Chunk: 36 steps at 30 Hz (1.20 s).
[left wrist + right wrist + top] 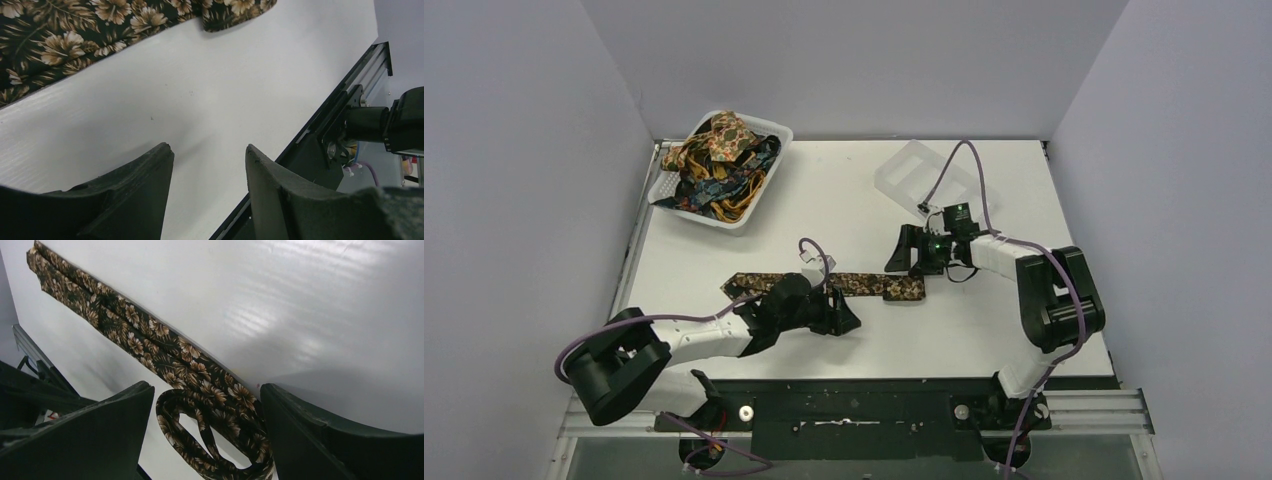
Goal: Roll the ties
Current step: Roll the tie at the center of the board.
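A dark brown tie [824,284] with tan flowers lies stretched across the middle of the table. Its right end is curled into a loose coil [210,435]. My right gripper [205,387] stands open astride that coil, one finger on each side; the right finger [300,430] is close against the fabric. In the top view the right gripper [906,262] hangs just behind the tie's right end. My left gripper [208,147] is open with only bare table between its fingers, and the tie [75,35] lies beyond its tips. From above, the left gripper [844,318] sits at the tie's near side.
A white basket [754,205] at the back left holds a heap of more ties [719,160]. A clear plastic tray [914,172] stands at the back, behind the right arm. The table's black front rail [345,100] runs close to the left gripper.
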### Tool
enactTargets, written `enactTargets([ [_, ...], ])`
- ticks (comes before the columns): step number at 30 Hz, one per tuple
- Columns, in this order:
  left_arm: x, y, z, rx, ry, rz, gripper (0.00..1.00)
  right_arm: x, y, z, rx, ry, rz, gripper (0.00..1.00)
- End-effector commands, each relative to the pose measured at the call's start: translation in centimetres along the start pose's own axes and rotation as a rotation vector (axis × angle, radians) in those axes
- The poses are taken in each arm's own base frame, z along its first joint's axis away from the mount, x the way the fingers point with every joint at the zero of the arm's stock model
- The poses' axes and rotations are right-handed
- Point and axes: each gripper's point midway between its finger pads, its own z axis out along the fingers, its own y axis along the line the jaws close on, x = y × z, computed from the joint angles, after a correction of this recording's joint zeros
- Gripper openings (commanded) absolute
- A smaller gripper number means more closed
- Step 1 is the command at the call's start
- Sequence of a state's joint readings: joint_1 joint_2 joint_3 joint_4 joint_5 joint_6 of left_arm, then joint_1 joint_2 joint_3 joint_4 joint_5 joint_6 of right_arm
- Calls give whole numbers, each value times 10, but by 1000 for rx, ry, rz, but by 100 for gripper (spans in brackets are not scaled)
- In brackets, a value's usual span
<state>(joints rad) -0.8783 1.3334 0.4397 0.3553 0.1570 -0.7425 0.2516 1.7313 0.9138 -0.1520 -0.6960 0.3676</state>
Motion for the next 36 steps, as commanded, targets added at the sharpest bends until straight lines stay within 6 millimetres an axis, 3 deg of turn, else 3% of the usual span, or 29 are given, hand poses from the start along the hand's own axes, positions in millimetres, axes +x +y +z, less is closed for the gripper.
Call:
enactTargets([
  [1,-23,-16,5,43,-75,27,53,11,15,-14,-29,7,-33,81],
  [4,-25,-18,4,47,-79,29,53,-8,12,-25,29,-39,-128,86],
  [7,-25,-20,2,51,-74,49,53,-53,13,-47,138,-187,-348,93],
  [9,-26,-18,-2,40,-71,66,53,-85,32,-71,193,-313,-606,98],
  [11,-30,-18,-7,36,-91,71,53,-104,47,-89,263,-406,-897,100],
  [13,-35,-13,-15,28,-116,61,53,-110,55,-97,327,-436,-1132,100],
  [14,-38,-8,-19,21,-131,50,53,-110,50,-97,354,-411,-1213,100],
  [17,-49,2,-36,21,-178,14,53,-90,20,-89,407,-179,-1321,100],
  [18,-52,6,-41,14,-187,7,53,-79,18,-87,374,-111,-1334,100],
  [25,-57,20,-63,-11,-248,-22,53,16,39,-66,190,54,-1514,96],
  [28,-54,23,-64,-4,-246,-27,53,43,36,-58,174,95,-1505,97],
  [31,-51,25,-64,-6,-239,-34,53,58,31,-53,169,121,-1522,97],
  [36,-52,27,-65,-5,-244,-42,53,46,25,-51,229,98,-1560,99],
])
